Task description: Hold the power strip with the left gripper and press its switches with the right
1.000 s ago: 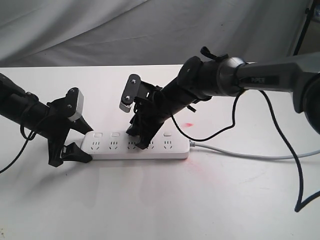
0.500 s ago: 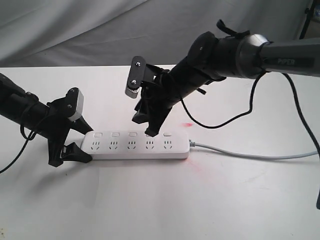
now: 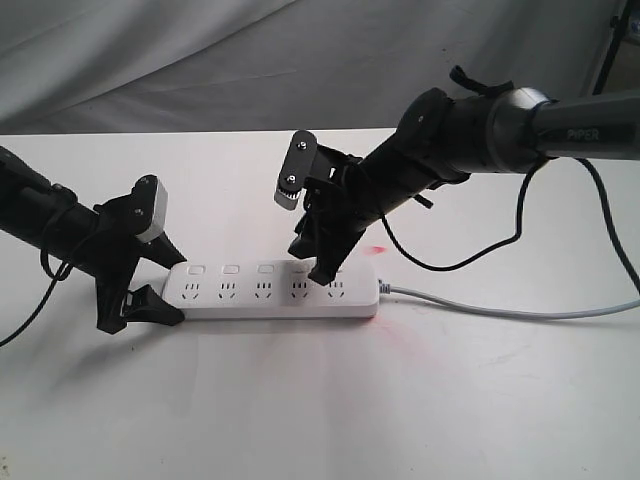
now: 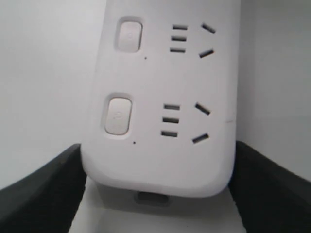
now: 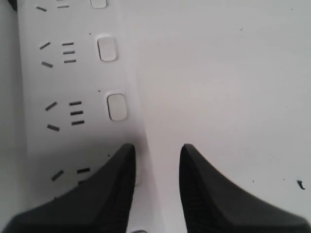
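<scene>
Two pincers, one power strip [image 3: 270, 296] on a white bench [image 3: 300, 410]
Left pincer [image 3: 168, 287] clamps its end; right pincer [image 5: 156, 149] (jaws parted, empty) noses its top; grey cloth [image 3: 200, 60] drapes behind.

— Was anything readable there?
— Only "PIPER", in pale letters on the dark right arm [image 3: 585, 130], above and to the right of the power strip [image 3: 270, 298].
— And on the strip itself?
— Nothing legible; the marks on its switches [image 4: 118, 115] were too faint.
</scene>
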You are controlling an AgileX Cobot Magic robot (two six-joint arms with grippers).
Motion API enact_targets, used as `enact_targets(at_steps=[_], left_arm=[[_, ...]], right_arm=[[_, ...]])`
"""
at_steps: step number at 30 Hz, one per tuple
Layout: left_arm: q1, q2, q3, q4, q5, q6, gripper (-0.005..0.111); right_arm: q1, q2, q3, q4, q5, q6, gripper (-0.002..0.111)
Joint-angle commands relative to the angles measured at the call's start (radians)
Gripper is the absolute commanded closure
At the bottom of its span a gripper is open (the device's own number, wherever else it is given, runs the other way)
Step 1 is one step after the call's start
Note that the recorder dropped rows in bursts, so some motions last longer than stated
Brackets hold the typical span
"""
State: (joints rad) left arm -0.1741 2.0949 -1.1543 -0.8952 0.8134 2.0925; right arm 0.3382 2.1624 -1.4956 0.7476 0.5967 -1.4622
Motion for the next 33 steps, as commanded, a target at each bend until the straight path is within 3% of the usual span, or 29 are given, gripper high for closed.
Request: enact_targets(at_steps=[1,33], left_arm=[[-0.005,0.0,-0.005,-0.007,-0.005,0.002,0.042],[-0.005,0.0,-0.005,-0.007,-0.005,0.002,0.042]], right_arm=[[-0.004,0.015,0.004,0.039,-0.023,-0.018,0.078],[-0.001,0.062,0.006,0.019,-0.008,-0.077,0.078]])
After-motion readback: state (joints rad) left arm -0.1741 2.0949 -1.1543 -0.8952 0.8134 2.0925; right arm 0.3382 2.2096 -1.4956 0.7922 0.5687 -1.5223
